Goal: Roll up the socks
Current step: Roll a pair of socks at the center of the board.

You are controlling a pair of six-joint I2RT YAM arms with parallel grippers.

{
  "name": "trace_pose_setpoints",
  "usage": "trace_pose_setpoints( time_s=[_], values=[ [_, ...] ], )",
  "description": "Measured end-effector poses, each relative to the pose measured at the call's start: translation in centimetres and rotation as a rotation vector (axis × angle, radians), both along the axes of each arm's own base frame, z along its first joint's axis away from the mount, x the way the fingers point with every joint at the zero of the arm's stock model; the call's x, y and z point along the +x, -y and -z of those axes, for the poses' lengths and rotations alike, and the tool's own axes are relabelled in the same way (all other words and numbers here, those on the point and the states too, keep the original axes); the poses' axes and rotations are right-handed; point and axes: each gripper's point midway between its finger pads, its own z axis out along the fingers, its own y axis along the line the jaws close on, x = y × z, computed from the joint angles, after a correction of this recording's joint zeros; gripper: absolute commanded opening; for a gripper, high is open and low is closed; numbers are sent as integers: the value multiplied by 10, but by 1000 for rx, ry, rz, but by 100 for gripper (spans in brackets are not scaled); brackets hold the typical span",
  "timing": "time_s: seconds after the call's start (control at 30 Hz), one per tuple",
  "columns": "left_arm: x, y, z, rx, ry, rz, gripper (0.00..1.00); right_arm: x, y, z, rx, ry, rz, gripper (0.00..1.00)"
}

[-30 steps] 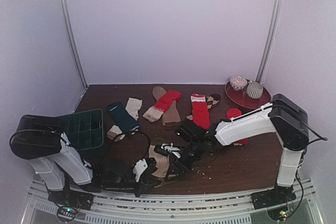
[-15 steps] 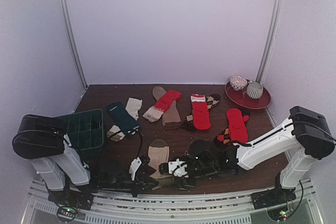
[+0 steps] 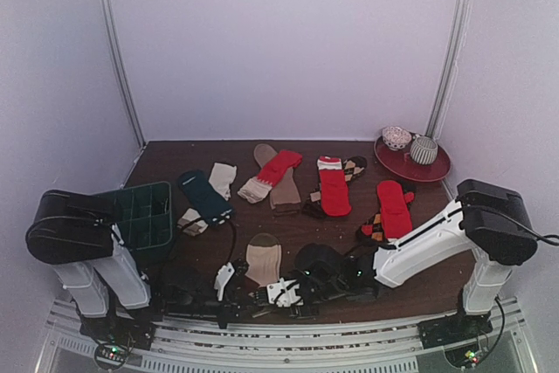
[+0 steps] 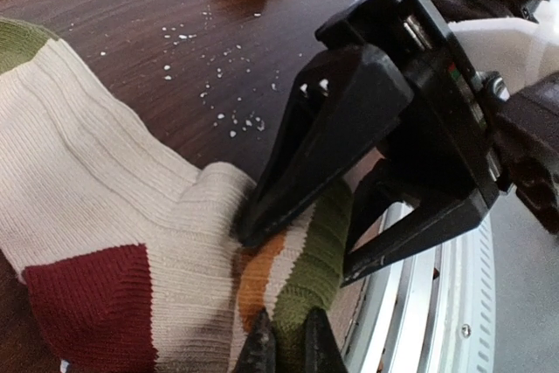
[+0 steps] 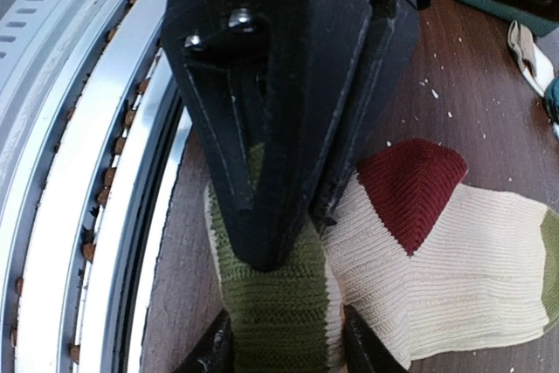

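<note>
Sock (image 4: 105,216) of soft, limp cream knit (light, and likely to slump if let go) lies at the near edge of the desk (image 4: 131,50), its green cuff (image 5: 275,312) clamped in the left fingers (image 4: 260,348) while the right fingers (image 5: 214,351) stand apart either side of it, which I judge the best hold for rolling.

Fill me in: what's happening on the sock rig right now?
Both arms are on one cream sock with a maroon heel at the near edge of the table. The left gripper is shut on its olive cuff. The right gripper has its jaws either side of that cuff; whether they press it is unclear. No roll yet; the other socks lie spread behind.
</note>
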Motion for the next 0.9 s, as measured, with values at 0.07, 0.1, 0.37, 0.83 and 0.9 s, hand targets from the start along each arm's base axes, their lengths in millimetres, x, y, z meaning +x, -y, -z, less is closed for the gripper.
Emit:
trace_pose_setpoints(
  time_s=[0.07, 0.1, 0.37, 0.83, 0.9],
  values=[
    [0, 0, 0, -3, 0, 1, 0, 0, -2, 1, -9, -15, 6, 31],
    [0, 0, 0, -4, -1, 2, 0, -1, -2, 2, -13, -28, 8, 29],
    [4, -3, -10, 19, 41, 3, 57, 5, -7, -6, -29, -327, 89, 26],
    [29, -24, -57, 76, 419, -29, 67, 18, -6, 1, -137, -1032, 295, 24],
    [29, -21, -55, 83, 460, -6, 67, 17, -7, 2, -150, -1069, 302, 24]
  ],
)
